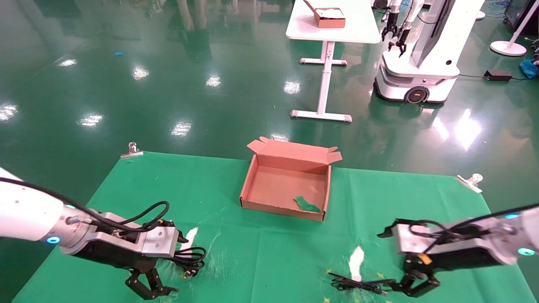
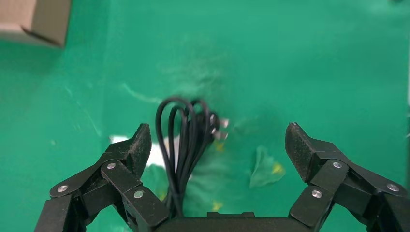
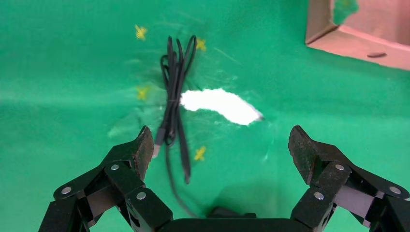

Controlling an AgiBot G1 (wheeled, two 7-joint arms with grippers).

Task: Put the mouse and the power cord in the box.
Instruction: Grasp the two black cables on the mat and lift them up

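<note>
Left claw point(image 1: 152, 288), spread wide, hangs over the thick black coiled power cord point(image 2: 186, 140); right claw point(image 3: 220, 152), wide too, straddles the thin black mouse cable point(image 3: 173, 104), readying grasps; brown cardboard box point(image 1: 252, 176) at twelve o'clock.

Box point(image 1: 287, 185) sits mid-table point(image 1: 269, 261), toward far edge, lid flaps behind, scrap point(image 1: 306, 204) in its near right corner. Power cord point(image 1: 190, 257) lies near left, just beside left gripper point(image 1: 152, 288). Mouse cable point(image 1: 356, 284) lies near right, by right gripper point(image 1: 414, 285). Clips point(image 1: 132, 150) on far corners.
</note>
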